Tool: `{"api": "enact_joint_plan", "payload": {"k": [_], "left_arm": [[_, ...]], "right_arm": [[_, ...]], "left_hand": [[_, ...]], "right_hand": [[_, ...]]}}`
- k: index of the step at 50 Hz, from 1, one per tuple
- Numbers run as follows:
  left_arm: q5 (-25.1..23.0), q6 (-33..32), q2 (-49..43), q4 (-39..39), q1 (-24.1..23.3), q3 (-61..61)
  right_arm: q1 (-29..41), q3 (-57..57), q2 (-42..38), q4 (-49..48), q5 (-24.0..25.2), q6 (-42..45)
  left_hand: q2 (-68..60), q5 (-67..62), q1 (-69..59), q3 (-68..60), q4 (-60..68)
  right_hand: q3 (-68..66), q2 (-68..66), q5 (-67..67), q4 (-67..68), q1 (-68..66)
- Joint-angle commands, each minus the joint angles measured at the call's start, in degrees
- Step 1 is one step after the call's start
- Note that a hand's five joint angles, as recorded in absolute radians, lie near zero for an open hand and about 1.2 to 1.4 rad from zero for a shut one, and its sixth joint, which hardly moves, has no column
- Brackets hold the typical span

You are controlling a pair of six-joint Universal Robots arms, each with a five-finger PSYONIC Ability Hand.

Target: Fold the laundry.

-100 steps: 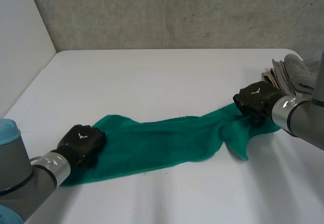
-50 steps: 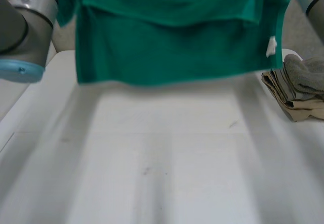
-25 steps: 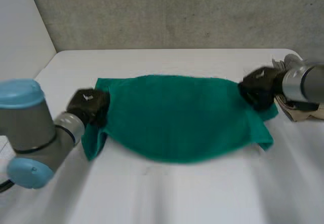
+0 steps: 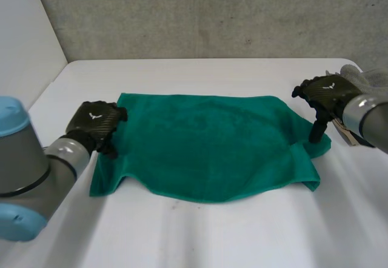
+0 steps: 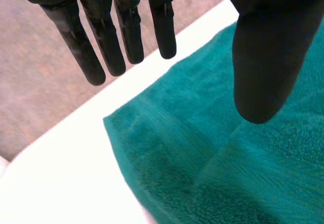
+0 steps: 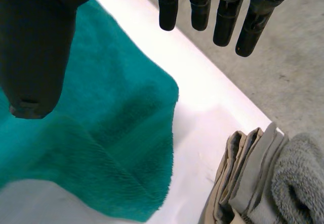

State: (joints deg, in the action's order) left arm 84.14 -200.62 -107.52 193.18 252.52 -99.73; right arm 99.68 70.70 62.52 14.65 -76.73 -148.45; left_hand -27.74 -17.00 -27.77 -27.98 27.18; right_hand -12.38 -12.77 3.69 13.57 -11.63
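A green towel (image 4: 209,147) lies spread out on the white table (image 4: 200,231), its near edge bowed and its corners rumpled. My left hand (image 4: 96,124) hovers at the towel's left edge, fingers (image 5: 109,41) straight and apart from the thumb (image 5: 266,57), holding nothing; the towel's far left corner (image 5: 152,127) lies below the fingertips. My right hand (image 4: 324,98) hangs above the towel's right edge, open too, with its fingers (image 6: 217,11) spread over the table and the thumb (image 6: 35,51) over the cloth (image 6: 101,133).
A stack of folded tan and grey cloths (image 4: 357,107) sits at the table's right edge, just beside my right hand, and appears in the right wrist view as well (image 6: 263,178). A concrete wall rises behind the table's far edge.
The towel was lifted off the table, swung down and laid out flat. Both hands have since let go of its side edges and opened.
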Motion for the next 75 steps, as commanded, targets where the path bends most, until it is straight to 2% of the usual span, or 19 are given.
{"api": "enact_joint_plan", "payload": {"k": [1,6,14,22,33,40,44,49,58,62,66,67,72,75], "left_arm": [[0.1,0.7,8.4,-0.4,0.9,-9.2],[0.1,3.1,9.1,-0.4,1.0,-14.4],[0.1,9.5,7.2,3.5,1.5,-17.3],[0.4,10.3,0.9,9.2,2.5,-15.4],[0.9,9.8,-5.5,9.7,2.2,-10.7],[0.9,9.5,-6.7,9.9,2.2,-9.0],[0.8,9.5,-7.0,10.0,2.1,-8.6],[0.7,9.5,-7.4,10.0,1.4,-8.3],[0.9,9.5,-6.9,10.9,-3.5,-8.2],[1.6,9.5,-7.1,12.7,-4.0,-7.9],[3.7,9.4,-8.5,14.2,-3.8,-7.1],[4.4,9.4,-8.9,14.2,-3.7,-6.7],[4.9,8.9,-7.7,14.0,-4.0,-7.3],[4.7,5.5,-4.1,13.4,-4.3,-9.1]], "right_arm": [[-0.9,18.4,11.5,-6.5,0.3,-7.2],[-4.3,30.7,14.3,-11.8,0.4,-11.9],[-5.4,40.6,14.1,-23.8,0.6,-13.9],[-5.2,42.8,12.1,-31.7,1.9,-14.1],[-4.9,41.9,8.4,-36.4,1.7,-14.0],[-4.5,41.3,6.5,-39.9,1.7,-13.2],[-4.1,40.7,5.8,-40.1,1.8,-13.0],[-4.1,40.5,5.6,-40.1,2.2,-12.7],[-4.6,40.7,8.1,-38.6,2.3,-10.2],[-4.8,40.8,10.9,-36.1,2.3,-6.9],[-4.8,40.2,11.7,-32.1,2.3,-2.5],[-4.8,40.0,11.7,-31.4,2.3,-1.6],[-4.8,38.8,11.8,-26.3,1.9,4.7],[-4.8,38.0,12.2,-21.0,1.8,9.9]], "left_hand": [[6.4,5.7,6.4,6.6,-5.8],[10.3,9.6,10.3,10.5,-9.7],[13.8,13.1,13.9,14.1,-13.3],[12.1,11.4,12.2,12.4,-11.6],[9.1,8.4,9.1,9.4,-8.6],[5.3,4.5,5.3,5.5,-4.7],[4.2,3.5,4.3,4.5,-3.7],[-2.2,-2.9,-2.1,-1.9,2.7],[-2.5,-3.2,-2.5,-2.3,3.1],[-7.3,-8.1,-7.3,-7.1,7.9],[-24.3,-25.1,-24.3,-24.1,24.9],[-32.2,-32.9,-32.2,-31.9,32.7],[-50.6,-51.3,-50.5,-50.3,51.1],[-52.3,-53.0,-52.2,-52.0,52.8]], "right_hand": [[2.4,2.8,-3.7,-3.6,1.6],[2.4,2.8,-3.7,-3.6,1.6],[2.4,2.8,-3.7,-3.6,1.6],[-1.1,-0.7,-0.2,-0.1,-1.8],[-6.6,-6.2,5.3,5.4,-7.4],[-23.4,-23.0,22.1,22.2,-24.2],[-37.5,-37.2,36.2,36.4,-38.3],[-67.6,-67.2,66.3,66.4,-68.3],[-67.6,-67.2,66.3,66.4,-68.4],[-67.6,-67.2,66.3,66.4,-68.4],[-67.6,-67.2,66.3,66.4,-68.4],[-67.6,-67.2,66.3,66.4,-68.4],[-67.6,-67.2,66.3,66.4,-68.4],[-67.6,-67.2,66.3,66.4,-68.4]]}}
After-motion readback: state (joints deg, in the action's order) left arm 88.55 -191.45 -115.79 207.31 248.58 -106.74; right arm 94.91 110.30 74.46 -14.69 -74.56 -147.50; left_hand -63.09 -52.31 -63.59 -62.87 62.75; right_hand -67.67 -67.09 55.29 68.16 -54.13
